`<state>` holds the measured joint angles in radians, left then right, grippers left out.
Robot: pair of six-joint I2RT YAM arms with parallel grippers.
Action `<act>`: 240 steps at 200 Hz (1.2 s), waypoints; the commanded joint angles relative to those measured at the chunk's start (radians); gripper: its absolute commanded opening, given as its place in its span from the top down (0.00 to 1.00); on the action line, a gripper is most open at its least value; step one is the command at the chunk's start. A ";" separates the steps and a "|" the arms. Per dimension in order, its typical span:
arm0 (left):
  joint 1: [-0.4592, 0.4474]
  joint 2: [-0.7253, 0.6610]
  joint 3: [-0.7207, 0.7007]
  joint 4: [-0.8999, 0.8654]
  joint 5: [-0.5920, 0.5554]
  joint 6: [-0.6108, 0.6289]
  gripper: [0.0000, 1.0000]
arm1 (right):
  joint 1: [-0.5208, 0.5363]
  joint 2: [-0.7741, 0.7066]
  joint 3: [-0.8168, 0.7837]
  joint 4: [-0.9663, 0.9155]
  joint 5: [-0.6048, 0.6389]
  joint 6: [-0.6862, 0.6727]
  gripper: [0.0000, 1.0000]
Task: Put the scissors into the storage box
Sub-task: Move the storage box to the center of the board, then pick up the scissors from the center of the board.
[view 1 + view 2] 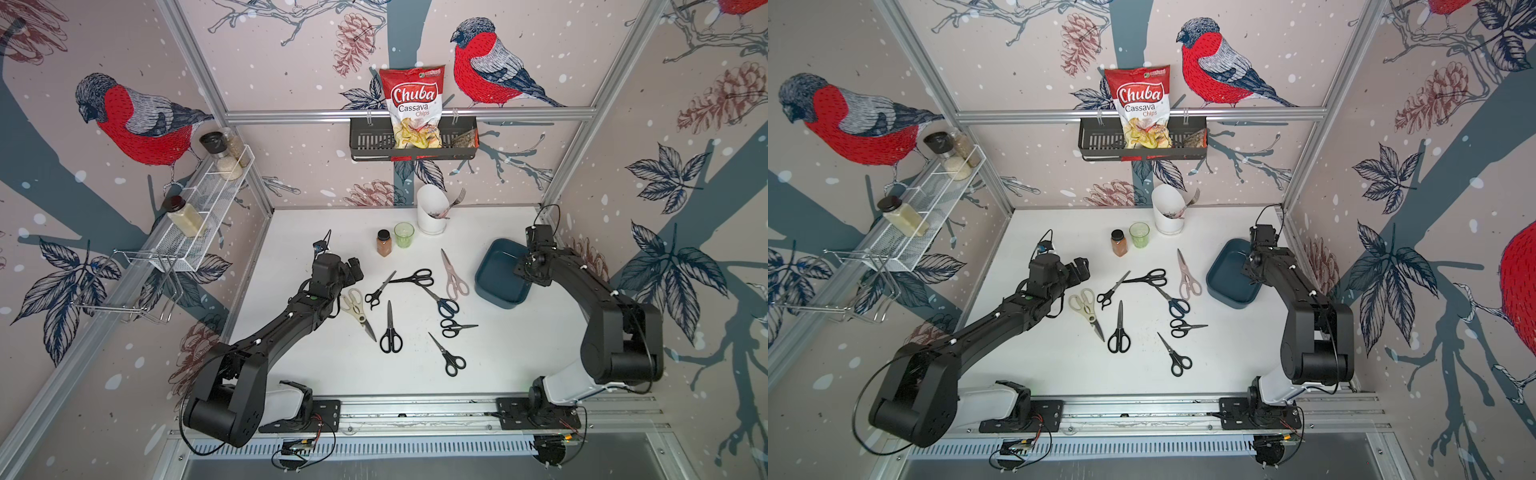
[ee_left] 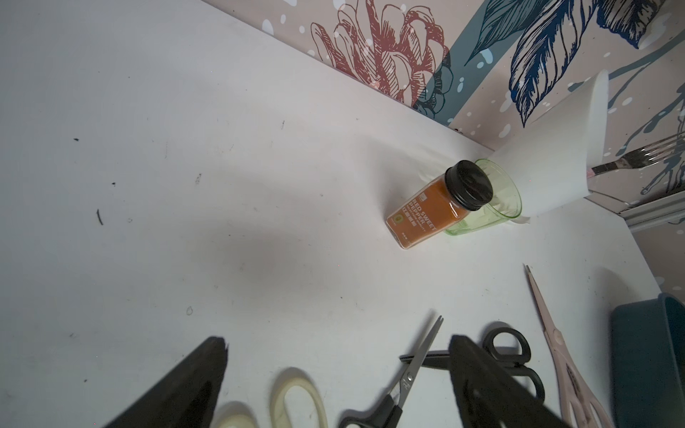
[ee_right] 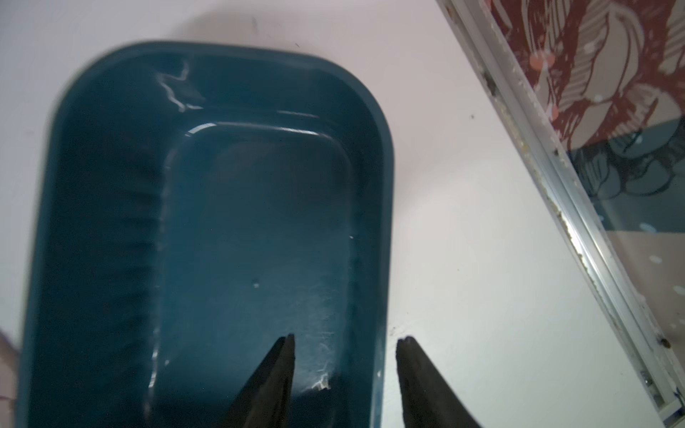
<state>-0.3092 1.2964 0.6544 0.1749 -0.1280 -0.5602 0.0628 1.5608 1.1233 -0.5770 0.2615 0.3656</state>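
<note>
My right gripper (image 3: 344, 339) hangs with its jaws apart. One fingertip (image 3: 287, 346) is over the floor of the box (image 3: 385, 185) and the other is over the white surface (image 3: 482, 241) just outside, so the box's long wall runs between them. I cannot tell how high I am above that rim. Under me I see only bare teal floor.

All eight pairs of scissors lie on the surface outside the box. Moving away from this gripper, the pink scissors (image 1: 454, 276) come first, just beside the box but not touching it. Next come the blue-handled scissors (image 1: 444, 305), with the stubby black scissors (image 1: 455, 327) close to their handles. The wide-looped black scissors (image 1: 415, 277) lie just past the blue pair's blade tip. Farther off are the slim black scissors (image 1: 449, 358), the long black scissors (image 1: 390, 332) and the half-open black scissors (image 1: 378, 289). The cream shears (image 1: 355, 309) are the farthest.

My left gripper (image 2: 337, 341) is spread wide above the surface and grips nothing. The cream shears' loops and the half-open black scissors sit right under it. Well ahead of it stands the spice jar (image 2: 437, 207), just beside the green glass (image 2: 506, 202). Past those is the white holder (image 2: 548, 155) with a fork (image 2: 645, 155) sticking out.
</note>
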 commanded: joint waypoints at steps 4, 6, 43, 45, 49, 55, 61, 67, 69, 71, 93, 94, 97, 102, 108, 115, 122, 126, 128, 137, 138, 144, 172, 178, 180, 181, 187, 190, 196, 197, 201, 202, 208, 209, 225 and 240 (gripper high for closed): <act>-0.002 0.003 0.020 -0.030 0.026 0.011 0.03 | 0.105 0.009 0.076 -0.075 0.101 -0.010 0.47; -0.002 0.003 0.020 -0.032 0.027 0.010 0.03 | 0.117 0.013 0.082 -0.079 0.101 -0.009 0.47; -0.002 0.016 0.031 -0.047 0.055 -0.003 0.03 | 0.331 0.101 0.193 -0.113 -0.010 0.006 0.48; -0.001 0.018 0.030 -0.047 0.057 -0.004 0.03 | 0.340 0.109 0.199 -0.114 -0.019 0.006 0.48; -0.002 0.021 0.031 -0.049 0.062 -0.006 0.03 | 0.362 0.127 0.211 -0.119 -0.037 0.007 0.48; -0.001 0.026 0.033 -0.052 0.068 -0.009 0.03 | 0.393 0.157 0.230 -0.126 -0.057 0.006 0.48; -0.001 0.030 0.033 -0.055 0.072 -0.011 0.03 | 0.418 0.188 0.248 -0.135 -0.071 0.002 0.49; -0.002 0.033 0.030 -0.059 0.075 -0.014 0.03 | 0.439 0.223 0.269 -0.146 -0.085 -0.001 0.49; -0.002 0.035 0.031 -0.060 0.074 -0.016 0.03 | 0.444 0.232 0.275 -0.149 -0.088 -0.004 0.49; -0.001 0.037 0.031 -0.062 0.075 -0.016 0.03 | 0.450 0.243 0.282 -0.154 -0.091 -0.005 0.50; -0.002 0.042 0.026 -0.082 0.056 -0.022 0.04 | 0.480 0.357 0.338 -0.192 -0.109 -0.007 0.53; -0.001 0.042 0.026 -0.083 0.054 -0.023 0.04 | 0.480 0.361 0.339 -0.193 -0.111 -0.009 0.53; -0.001 0.041 0.024 -0.086 0.048 -0.024 0.04 | 0.482 0.371 0.341 -0.193 -0.118 -0.010 0.54; -0.001 0.040 0.021 -0.090 0.038 -0.024 0.04 | 0.484 0.385 0.344 -0.193 -0.127 -0.009 0.54; -0.001 0.039 0.018 -0.093 0.028 -0.024 0.04 | 0.485 0.398 0.345 -0.190 -0.138 -0.008 0.54; -0.001 0.034 0.011 -0.094 0.017 -0.021 0.04 | 0.486 0.406 0.340 -0.183 -0.150 -0.006 0.55; -0.002 0.031 0.007 -0.094 0.009 -0.021 0.04 | 0.484 0.413 0.336 -0.177 -0.161 -0.008 0.55; -0.001 0.029 0.004 -0.094 0.005 -0.020 0.04 | 0.483 0.415 0.333 -0.173 -0.166 -0.009 0.55; -0.002 0.028 0.002 -0.094 0.003 -0.020 0.04 | 0.481 0.417 0.333 -0.172 -0.170 -0.010 0.55; -0.001 0.023 -0.003 -0.094 -0.005 -0.019 0.04 | 0.479 0.422 0.327 -0.167 -0.181 -0.014 0.55; -0.001 0.023 -0.003 -0.094 -0.006 -0.019 0.04 | 0.479 0.422 0.326 -0.167 -0.182 -0.016 0.55; -0.001 0.021 -0.006 -0.094 -0.009 -0.020 0.04 | 0.477 0.425 0.322 -0.165 -0.189 -0.021 0.55; -0.001 0.018 -0.012 -0.086 -0.016 -0.017 0.04 | 0.451 0.437 0.296 -0.160 -0.194 -0.036 0.54; -0.001 0.018 -0.010 -0.086 -0.017 -0.018 0.04 | 0.444 0.436 0.289 -0.156 -0.194 -0.035 0.54; -0.002 0.018 -0.011 -0.086 -0.016 -0.018 0.04 | 0.439 0.435 0.286 -0.156 -0.194 -0.036 0.54; -0.002 0.018 -0.011 -0.085 -0.016 -0.017 0.04 | 0.438 0.435 0.286 -0.155 -0.194 -0.036 0.54; -0.001 0.018 -0.011 -0.086 -0.016 -0.016 0.04 | 0.430 0.431 0.277 -0.152 -0.195 -0.037 0.54; -0.001 0.019 -0.011 -0.086 -0.016 -0.016 0.04 | 0.427 0.431 0.273 -0.150 -0.194 -0.038 0.54; -0.001 0.018 -0.011 -0.085 -0.016 -0.016 0.04 | 0.419 0.425 0.266 -0.145 -0.197 -0.039 0.54; -0.001 0.018 -0.010 -0.085 -0.016 -0.016 0.04 | 0.418 0.425 0.266 -0.144 -0.198 -0.040 0.54; -0.001 0.018 -0.011 -0.086 -0.016 -0.015 0.04 | 0.414 0.422 0.262 -0.143 -0.199 -0.040 0.54; -0.001 0.018 -0.010 -0.086 -0.016 -0.015 0.04 | 0.414 0.421 0.261 -0.142 -0.199 -0.040 0.54; -0.001 0.018 -0.011 -0.086 -0.016 -0.014 0.04 | 0.409 0.417 0.256 -0.137 -0.202 -0.043 0.54; -0.001 0.019 -0.010 -0.086 -0.017 -0.014 0.04 | 0.409 0.418 0.255 -0.137 -0.203 -0.043 0.54; -0.001 0.019 -0.010 -0.084 -0.019 -0.014 0.04 | 0.412 0.414 0.254 -0.130 -0.212 -0.052 0.54; -0.001 0.019 -0.009 -0.084 -0.021 -0.014 0.04 | 0.428 0.418 0.260 -0.131 -0.209 -0.058 0.54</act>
<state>-0.3099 1.3186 0.6453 0.0898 -0.1345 -0.5766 0.4728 1.9846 1.3796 -0.7235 0.0696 0.3313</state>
